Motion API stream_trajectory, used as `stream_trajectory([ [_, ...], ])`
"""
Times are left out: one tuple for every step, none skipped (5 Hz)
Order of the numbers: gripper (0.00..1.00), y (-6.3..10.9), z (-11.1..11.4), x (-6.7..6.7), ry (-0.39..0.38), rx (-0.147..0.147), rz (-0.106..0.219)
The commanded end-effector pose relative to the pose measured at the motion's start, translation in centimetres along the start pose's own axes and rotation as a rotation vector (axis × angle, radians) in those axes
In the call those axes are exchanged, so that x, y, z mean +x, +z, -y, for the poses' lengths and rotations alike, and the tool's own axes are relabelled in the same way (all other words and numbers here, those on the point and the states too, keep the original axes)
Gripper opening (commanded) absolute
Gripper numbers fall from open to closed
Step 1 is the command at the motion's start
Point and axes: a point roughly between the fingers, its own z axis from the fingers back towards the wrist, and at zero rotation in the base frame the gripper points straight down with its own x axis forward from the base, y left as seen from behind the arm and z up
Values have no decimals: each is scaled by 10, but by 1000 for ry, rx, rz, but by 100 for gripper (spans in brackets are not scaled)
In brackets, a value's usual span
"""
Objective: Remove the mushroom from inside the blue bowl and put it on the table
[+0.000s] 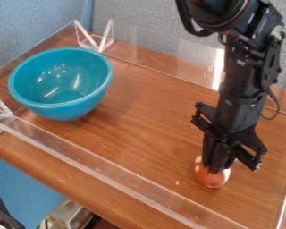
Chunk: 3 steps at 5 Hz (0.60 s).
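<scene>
The mushroom [210, 177] shows its orange-brown cap low at the right of the table [133, 116], at or just above the wood. My gripper [216, 165] points straight down over it and is shut on its upper part, so the stem is mostly hidden between the fingers. The blue bowl [62, 83] stands at the left of the table, well apart from the gripper, and nothing shows inside it.
Low clear acrylic walls [133, 170] run along the table's front and sides, with clear triangular braces [96, 38] at the back left corner. The black arm [247, 63] rises above the gripper at the right. A blue-grey wall stands behind.
</scene>
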Motion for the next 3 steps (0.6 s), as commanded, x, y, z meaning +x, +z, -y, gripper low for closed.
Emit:
stream_trajectory([
  [0, 9, -12, 9, 5, 8, 64],
  [0, 8, -15, 11, 0, 6, 75],
  [0, 9, -18, 12, -10, 7, 88],
])
